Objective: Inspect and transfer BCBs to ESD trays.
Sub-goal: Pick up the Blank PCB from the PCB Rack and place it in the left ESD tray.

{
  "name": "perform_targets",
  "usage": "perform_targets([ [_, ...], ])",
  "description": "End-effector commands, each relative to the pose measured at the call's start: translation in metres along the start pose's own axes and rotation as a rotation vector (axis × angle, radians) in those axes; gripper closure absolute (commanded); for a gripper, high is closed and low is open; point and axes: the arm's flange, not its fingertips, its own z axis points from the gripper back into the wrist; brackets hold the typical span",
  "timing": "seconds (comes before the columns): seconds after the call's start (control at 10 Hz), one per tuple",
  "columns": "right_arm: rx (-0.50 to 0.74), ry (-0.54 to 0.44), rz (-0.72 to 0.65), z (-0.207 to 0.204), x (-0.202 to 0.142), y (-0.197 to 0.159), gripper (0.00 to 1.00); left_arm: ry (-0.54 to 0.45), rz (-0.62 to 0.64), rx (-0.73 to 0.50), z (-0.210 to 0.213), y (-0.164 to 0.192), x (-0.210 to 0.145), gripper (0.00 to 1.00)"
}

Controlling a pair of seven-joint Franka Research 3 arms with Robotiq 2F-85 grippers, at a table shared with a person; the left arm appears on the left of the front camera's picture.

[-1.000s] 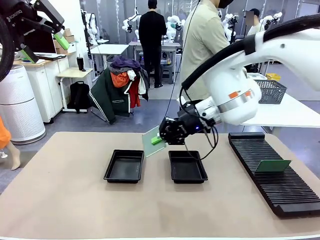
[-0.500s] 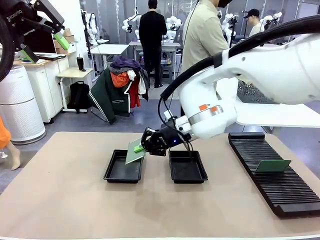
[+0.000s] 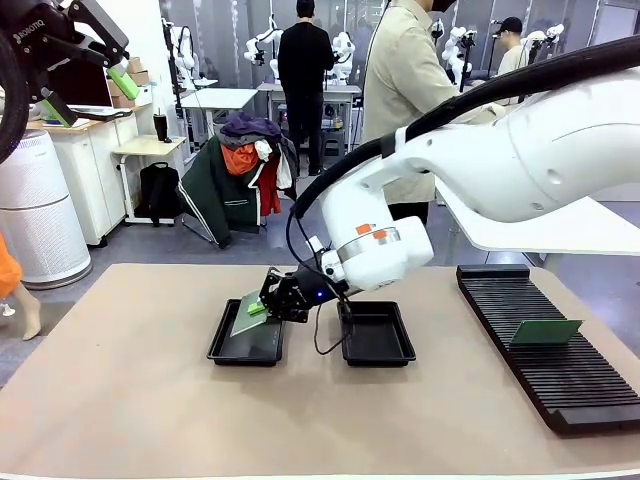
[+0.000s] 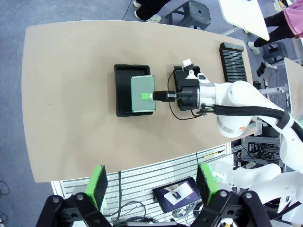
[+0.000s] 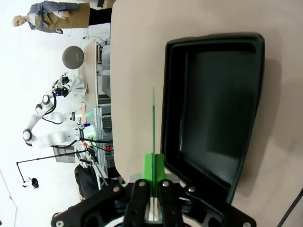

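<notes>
My right gripper [image 3: 268, 303] is shut on the edge of a green BCB [image 3: 247, 313]. It holds the board tilted, low over the left ESD tray [image 3: 245, 347]. From high above, the left wrist view has this BCB [image 4: 142, 93] covering much of that tray [image 4: 124, 90]. In the right wrist view the board [image 5: 153, 124] is edge-on between my fingertips [image 5: 154, 174], beside the tray's black inside [image 5: 213, 118]. The right ESD tray [image 3: 375, 335] holds nothing. Another BCB [image 3: 545, 331] stands in the black rack [image 3: 560, 380]. My left gripper [image 4: 152, 185] hangs open far above the table.
A person in a beige jacket [image 3: 405, 90] stands at the table's far side. The long ribbed rack runs down the right side of the tan table [image 3: 130, 400]. My right arm [image 3: 520, 150] spans the right half of the table.
My right gripper has carried the BCB left and down, from above the gap between the trays to low over the left tray. The board now lies flatter. The left arm stayed still.
</notes>
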Motion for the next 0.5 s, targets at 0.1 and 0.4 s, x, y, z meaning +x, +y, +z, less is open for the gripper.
perform_targets([
  [0.1,-0.017,-0.049,-0.02,-0.026,0.011,-0.006,0.98,0.004,0.002,0.006,0.0,0.001,-0.001,0.0],
  [0.4,-0.034,-0.029,-0.049,-0.039,0.025,-0.017,0.98,0.004,0.002,0.006,0.0,0.001,-0.001,0.0],
])
